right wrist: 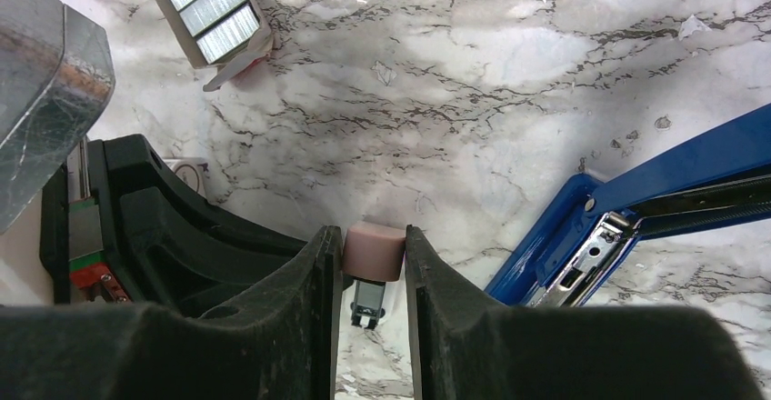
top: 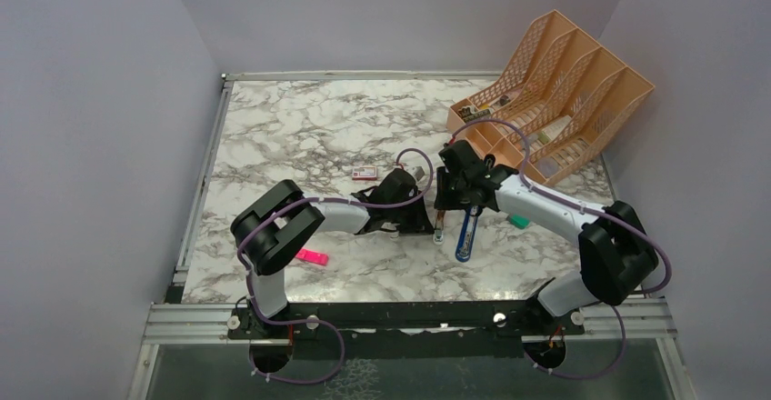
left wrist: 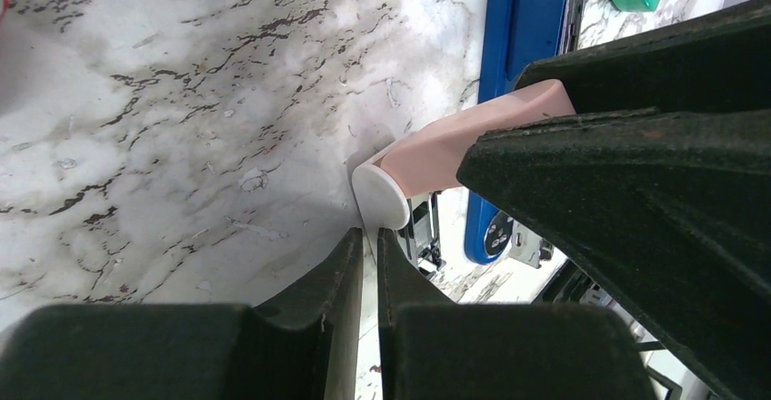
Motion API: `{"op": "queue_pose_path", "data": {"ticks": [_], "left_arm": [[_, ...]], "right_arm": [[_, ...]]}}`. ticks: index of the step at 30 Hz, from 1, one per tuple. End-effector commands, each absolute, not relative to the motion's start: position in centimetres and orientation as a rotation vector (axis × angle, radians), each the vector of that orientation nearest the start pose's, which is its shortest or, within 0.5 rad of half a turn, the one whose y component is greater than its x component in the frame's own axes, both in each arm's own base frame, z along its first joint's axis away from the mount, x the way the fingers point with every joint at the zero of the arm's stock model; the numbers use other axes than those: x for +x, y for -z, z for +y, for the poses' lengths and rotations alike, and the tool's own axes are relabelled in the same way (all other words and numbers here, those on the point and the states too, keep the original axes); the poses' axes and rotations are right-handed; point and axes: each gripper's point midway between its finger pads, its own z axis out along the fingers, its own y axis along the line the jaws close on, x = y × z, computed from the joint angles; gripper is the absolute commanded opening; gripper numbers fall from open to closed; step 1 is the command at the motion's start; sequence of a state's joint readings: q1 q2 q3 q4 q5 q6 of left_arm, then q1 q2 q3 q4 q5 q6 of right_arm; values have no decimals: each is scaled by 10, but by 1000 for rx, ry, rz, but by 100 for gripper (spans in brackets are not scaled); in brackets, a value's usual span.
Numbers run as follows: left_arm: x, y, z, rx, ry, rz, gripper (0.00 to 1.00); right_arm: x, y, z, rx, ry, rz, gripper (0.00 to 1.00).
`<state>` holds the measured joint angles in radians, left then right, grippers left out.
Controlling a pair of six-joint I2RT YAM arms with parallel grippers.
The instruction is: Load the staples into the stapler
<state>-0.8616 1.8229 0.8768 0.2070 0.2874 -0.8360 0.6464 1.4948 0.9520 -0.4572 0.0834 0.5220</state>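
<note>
Marble table (top: 300,118), plain lilac walls around it. Your staples (right wrist: 207,5) sit in silver rows in the open red-and-white box (top: 365,172), left of centre, just beyond the left gripper (left wrist: 366,236) and touched by neither arm. Your stapler (top: 466,234) lies opened out just right of the right gripper (right wrist: 374,236), metal channel exposed. That gripper is clamped on a pink bar (left wrist: 455,145) with a white end and a metal part under it. Your left gripper's tips are by that white end, its fingers (left wrist: 309,300) drawn nearly together with a thin gap; you cannot tell whether anything sits in it. A highlighter (top: 312,256) lies near left, a file rack (top: 555,91) far right.
</note>
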Motion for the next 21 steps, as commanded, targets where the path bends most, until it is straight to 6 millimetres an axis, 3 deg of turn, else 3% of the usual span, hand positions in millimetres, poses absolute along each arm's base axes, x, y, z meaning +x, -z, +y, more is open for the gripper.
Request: {"op": "queue_pose_path", "data": {"ticks": [1,17,21], "left_arm": [[215,-6,-374,176,1033,2635,10],[218,2,-369,149,982,2646,10],[218,3,-370,151,979,2647,9]], "right_arm": [[259,-78,220,-164,-431,2605,28],[221,-66,222,-216,-479,2681,27],[214,-63,219,-214,-398,2686,27]]}}
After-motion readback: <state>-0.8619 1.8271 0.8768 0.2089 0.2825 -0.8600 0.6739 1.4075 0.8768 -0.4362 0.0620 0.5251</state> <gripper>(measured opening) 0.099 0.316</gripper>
